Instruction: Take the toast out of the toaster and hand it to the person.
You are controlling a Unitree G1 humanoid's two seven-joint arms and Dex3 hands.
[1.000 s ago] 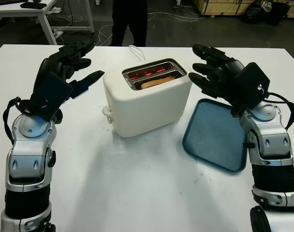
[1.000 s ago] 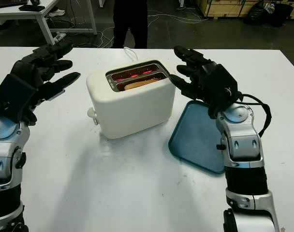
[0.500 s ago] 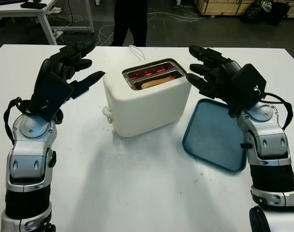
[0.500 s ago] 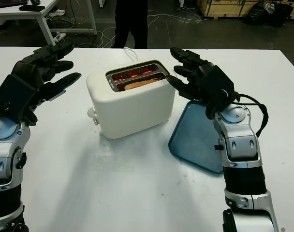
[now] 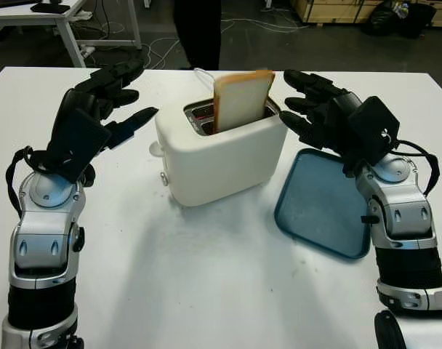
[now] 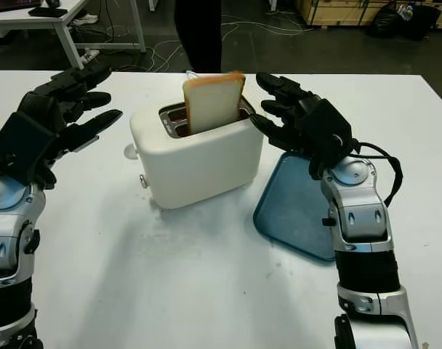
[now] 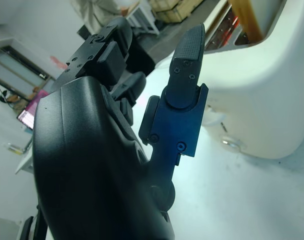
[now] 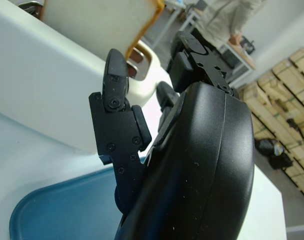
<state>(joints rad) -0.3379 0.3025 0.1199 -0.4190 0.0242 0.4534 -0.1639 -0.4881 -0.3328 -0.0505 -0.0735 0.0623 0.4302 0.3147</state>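
Observation:
A cream toaster (image 5: pixel 221 156) stands mid-table. A slice of pale toast (image 5: pixel 240 99) with a brown crust sticks up out of its near slot, upright and leaning slightly. My left hand (image 5: pixel 108 98) hovers open just left of the toaster, apart from it. My right hand (image 5: pixel 308 105) is open beside the toaster's right end, its fingertips (image 5: pixel 290 76) close to the toast's right edge but not touching it. The toast (image 8: pixel 92 20) and the toaster's wall (image 8: pixel 42 95) also appear in the right wrist view. A person (image 5: pixel 198 29) in dark trousers stands beyond the table's far edge.
A blue tray (image 5: pixel 319 200) lies flat on the white table (image 5: pixel 206 276) right of the toaster, partly under my right forearm. The toaster's white cord (image 5: pixel 203 74) runs off the far edge. Another table (image 5: pixel 54 14) and floor cables lie beyond.
The toast has popped up out of the slot and the red glow inside has dimmed. The lever on the toaster's left end has risen. Both hands stayed nearly still.

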